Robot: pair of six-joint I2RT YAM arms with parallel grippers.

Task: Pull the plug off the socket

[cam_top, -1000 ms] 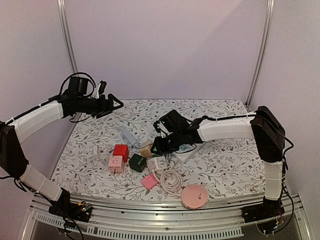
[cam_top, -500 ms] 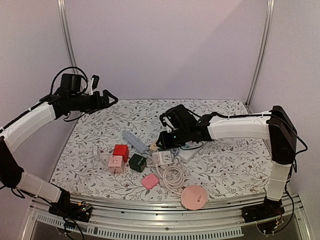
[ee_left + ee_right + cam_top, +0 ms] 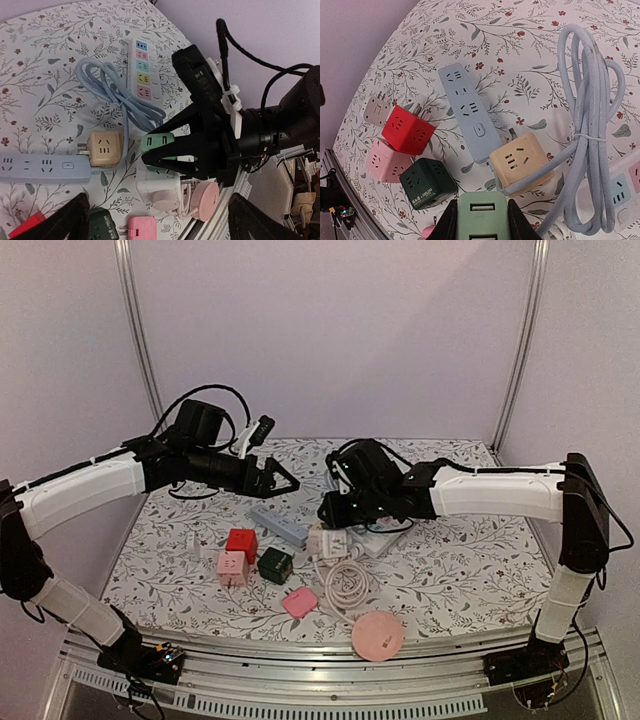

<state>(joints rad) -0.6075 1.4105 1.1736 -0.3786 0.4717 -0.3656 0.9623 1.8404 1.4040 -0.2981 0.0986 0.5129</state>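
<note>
My right gripper (image 3: 328, 512) is shut on a pale green plug block with USB slots (image 3: 483, 215), its fingers (image 3: 447, 225) pressed against both sides. In the left wrist view this green plug (image 3: 159, 142) sits against the top of a white cube socket (image 3: 157, 182), which hangs from it above the table and carries a round whitish plug and cable. My left gripper (image 3: 280, 483) hangs open above the blue power strip (image 3: 280, 525), a little left of the right gripper, holding nothing.
Around the socket lie a beige cube (image 3: 520, 162), a dark green cube (image 3: 426, 182), a red cube (image 3: 407, 130), a pink cube (image 3: 387, 160), a flat pink plug (image 3: 299, 602), a coiled white cable (image 3: 345, 585), a pink disc (image 3: 378, 637) and a multi-colour strip (image 3: 144, 67).
My left arm swung from the back left in over the table's middle, its jaws opening wider. The right gripper moved back and right, lifting the socket along.
</note>
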